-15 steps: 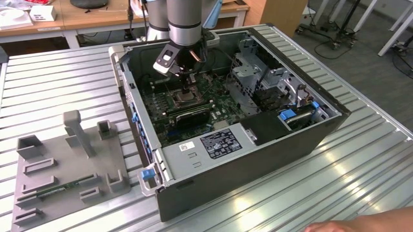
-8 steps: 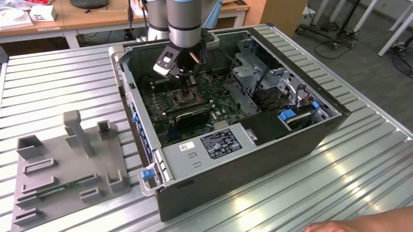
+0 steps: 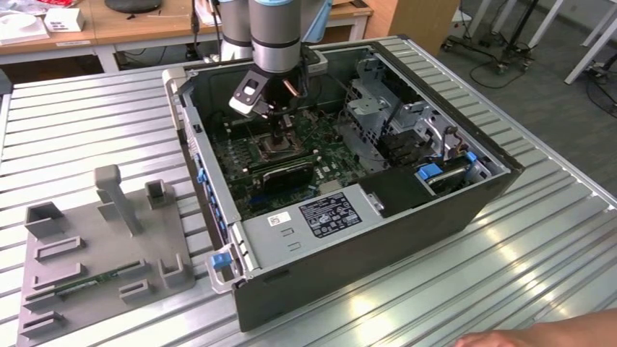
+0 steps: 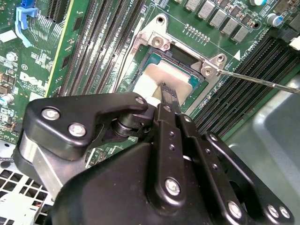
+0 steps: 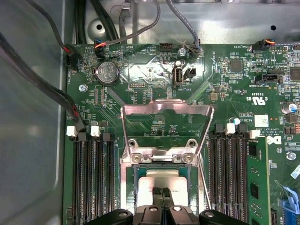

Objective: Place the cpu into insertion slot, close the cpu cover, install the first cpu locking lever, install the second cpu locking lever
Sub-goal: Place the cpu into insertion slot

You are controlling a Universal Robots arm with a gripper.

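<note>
Item: cpu (image 5: 157,178), seated in insertion slot (image 5: 137,187), mid-motherboard (image 5: 140,79), between memory slots (image 5: 93,178). cpu cover (image 5: 166,108) hinged open. Gripper (image 5: 162,192) clenched, empty, tips at the chip's top. Handling, judged: light, rigid, slick; fragile underside, so hold by its edges.

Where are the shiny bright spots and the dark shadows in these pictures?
Exterior view: bright glare streaks the metal table, while the computer case is shadowy inside. Second wrist view: the chip gleams pale past the black hand. First wrist view: the open cover shines.
</note>
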